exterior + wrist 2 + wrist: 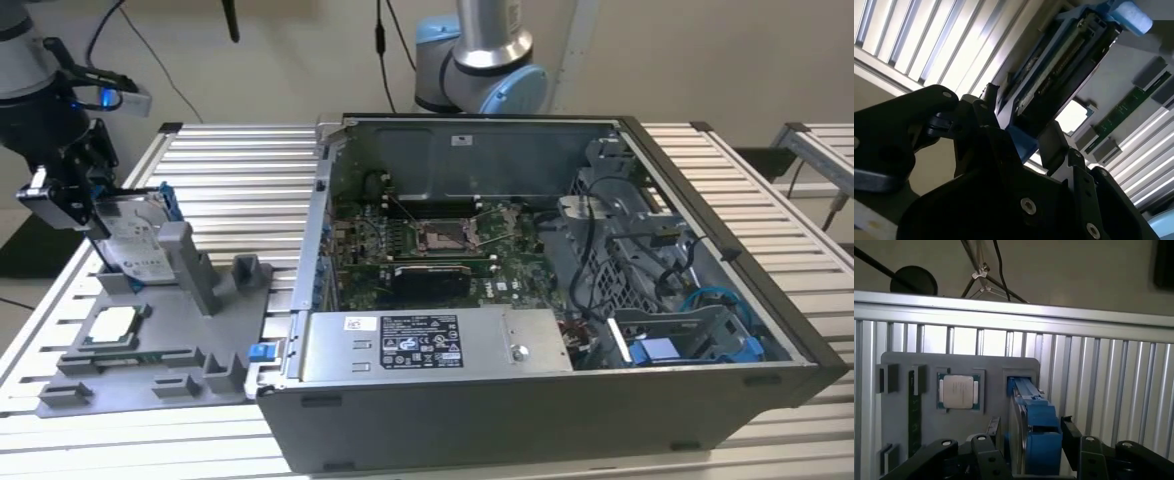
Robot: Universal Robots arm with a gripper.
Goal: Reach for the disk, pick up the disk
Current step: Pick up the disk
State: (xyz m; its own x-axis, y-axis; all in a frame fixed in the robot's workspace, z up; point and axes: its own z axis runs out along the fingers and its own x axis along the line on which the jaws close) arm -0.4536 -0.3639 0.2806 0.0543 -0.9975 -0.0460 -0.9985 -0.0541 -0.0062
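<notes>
Gripper [1029,442] is sitting wide around the disk [1041,422], which is standing on edge in the gray tray [187,335], at nine o'clock from the computer case [534,425]. I think a good grab means squeezing both flat sides evenly.

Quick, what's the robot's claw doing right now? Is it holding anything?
Gripper: set around the top of the disk, which stands in the gray holder; it is open, not holding it.
</notes>
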